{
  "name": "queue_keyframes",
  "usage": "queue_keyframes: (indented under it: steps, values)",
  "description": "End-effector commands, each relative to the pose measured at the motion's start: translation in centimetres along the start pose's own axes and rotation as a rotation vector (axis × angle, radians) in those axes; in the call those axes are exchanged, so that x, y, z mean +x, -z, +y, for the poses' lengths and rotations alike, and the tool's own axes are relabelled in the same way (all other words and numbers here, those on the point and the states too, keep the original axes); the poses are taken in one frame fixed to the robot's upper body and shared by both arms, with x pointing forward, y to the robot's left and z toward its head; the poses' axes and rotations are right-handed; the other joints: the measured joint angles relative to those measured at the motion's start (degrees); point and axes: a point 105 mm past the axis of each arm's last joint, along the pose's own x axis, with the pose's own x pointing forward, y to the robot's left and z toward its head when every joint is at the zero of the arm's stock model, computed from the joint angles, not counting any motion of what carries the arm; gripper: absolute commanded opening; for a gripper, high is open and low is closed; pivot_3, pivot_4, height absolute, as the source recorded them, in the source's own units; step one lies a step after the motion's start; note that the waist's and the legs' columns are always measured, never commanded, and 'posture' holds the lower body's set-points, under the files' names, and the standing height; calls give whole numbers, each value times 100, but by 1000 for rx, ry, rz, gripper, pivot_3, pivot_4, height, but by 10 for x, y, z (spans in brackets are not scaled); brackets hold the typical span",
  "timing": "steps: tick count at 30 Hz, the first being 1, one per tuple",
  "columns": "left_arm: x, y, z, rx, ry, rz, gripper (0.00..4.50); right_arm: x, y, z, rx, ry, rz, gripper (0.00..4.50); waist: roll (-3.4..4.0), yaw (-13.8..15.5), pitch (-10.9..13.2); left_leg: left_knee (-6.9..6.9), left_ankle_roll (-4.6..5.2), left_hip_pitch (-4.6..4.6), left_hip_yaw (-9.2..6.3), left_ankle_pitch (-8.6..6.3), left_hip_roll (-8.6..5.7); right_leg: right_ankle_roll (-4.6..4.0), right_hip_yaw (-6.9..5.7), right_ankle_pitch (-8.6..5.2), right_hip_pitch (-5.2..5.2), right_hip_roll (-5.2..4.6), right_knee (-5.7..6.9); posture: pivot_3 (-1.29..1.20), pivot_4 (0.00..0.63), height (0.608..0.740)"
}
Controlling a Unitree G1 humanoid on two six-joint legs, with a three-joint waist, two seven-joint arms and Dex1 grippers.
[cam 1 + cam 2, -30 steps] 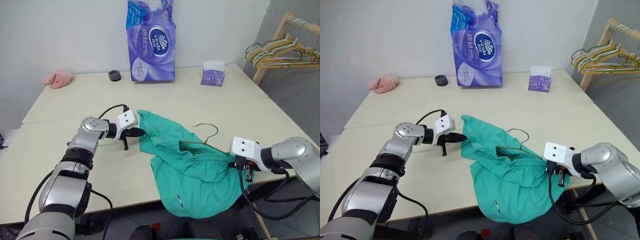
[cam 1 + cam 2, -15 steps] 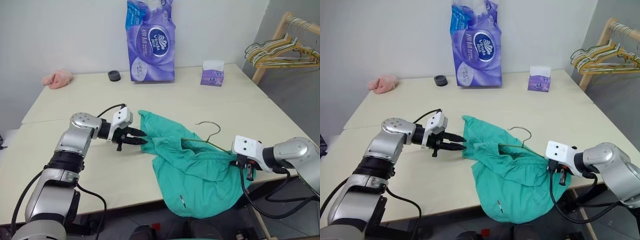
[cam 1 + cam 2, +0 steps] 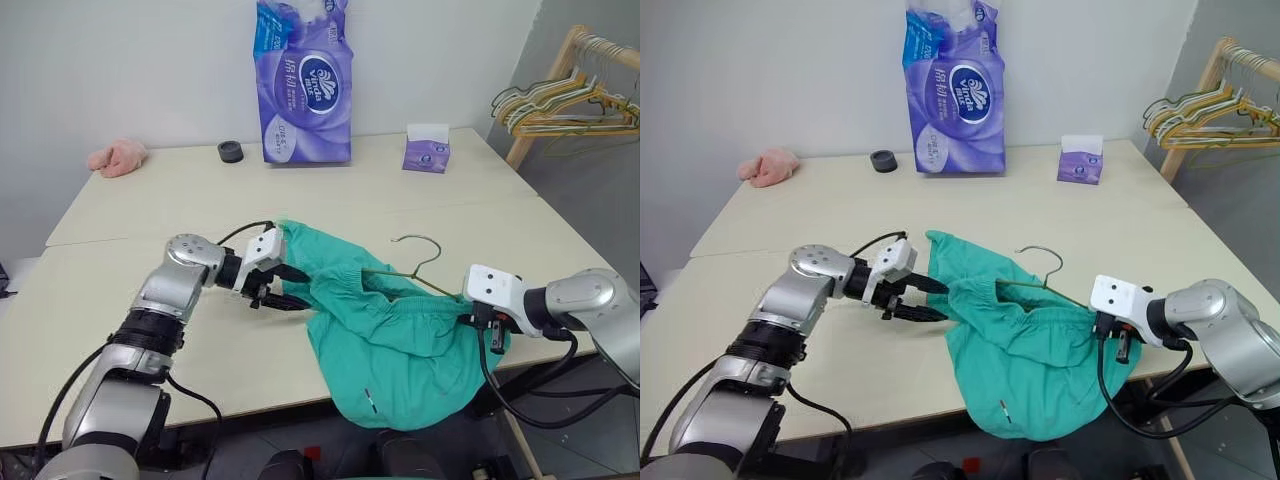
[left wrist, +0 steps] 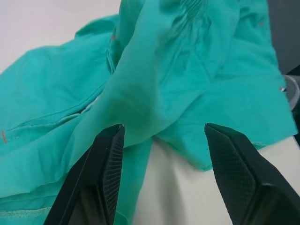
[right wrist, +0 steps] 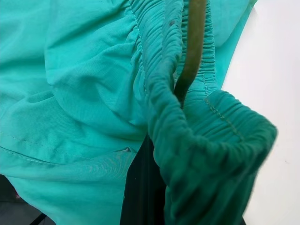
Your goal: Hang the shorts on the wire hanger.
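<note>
The shorts lie crumpled at the lower centre of the frame, draped over the counter's near edge. The wire hanger runs into their gathered waistband, its hook showing above the cloth. The left gripper stands spread at the shorts' left edge, pinching nothing. The right gripper is pressed together on the waistband at lower right. A tissue box stands upper right, tissue poking from its top.

Purple tissue pack: stands upright at the table's far edge, blue oval logo with white lettering (too small to read for certain).
Small purple tissue box: white print, not legible.
</note>
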Motion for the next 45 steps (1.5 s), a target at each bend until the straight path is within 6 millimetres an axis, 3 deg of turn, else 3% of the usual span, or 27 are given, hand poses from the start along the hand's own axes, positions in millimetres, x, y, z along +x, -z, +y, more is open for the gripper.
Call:
queue_keyframes:
  steps: [1,11,15,22,32,41,45]
  values:
    - [3,-8,10,49,-32,-12,2864,-7,-15,-5,-63,34,-37,0,0,-3,0,0,0,0,1,0,0,0,0,0,-1,0,0,-237,48,740]
    - [13,-12,21,0,-66,-110,2864,-7,-17,-4,-67,34,-41,0,0,-11,0,0,0,-1,0,0,0,0,-1,0,-1,0,1,-242,48,740]
    - [15,-13,17,-38,-34,-142,2074,-8,-17,-4,-69,31,-42,0,0,-17,0,0,0,-1,-1,0,0,0,-2,0,-1,0,1,-244,52,740]
    - [15,-15,17,-51,-40,-154,17,-9,-16,-3,-71,26,-37,0,0,-19,0,0,0,-1,-1,0,0,0,-1,0,0,0,1,-245,52,740]
    - [11,-19,26,-39,-96,-166,17,-9,-9,0,-63,14,-12,0,0,-18,0,0,0,-1,-1,0,0,0,-1,0,-1,0,0,-245,52,740]
    - [5,-7,25,-15,-115,-109,17,-19,14,2,-9,9,46,0,-1,-1,1,0,0,-1,0,0,0,0,0,0,0,0,0,-240,56,740]
    - [4,-4,25,-8,-122,-94,17,-25,15,6,-12,0,47,0,-1,-2,0,0,0,0,-1,0,0,0,-1,0,1,0,0,-240,56,740]
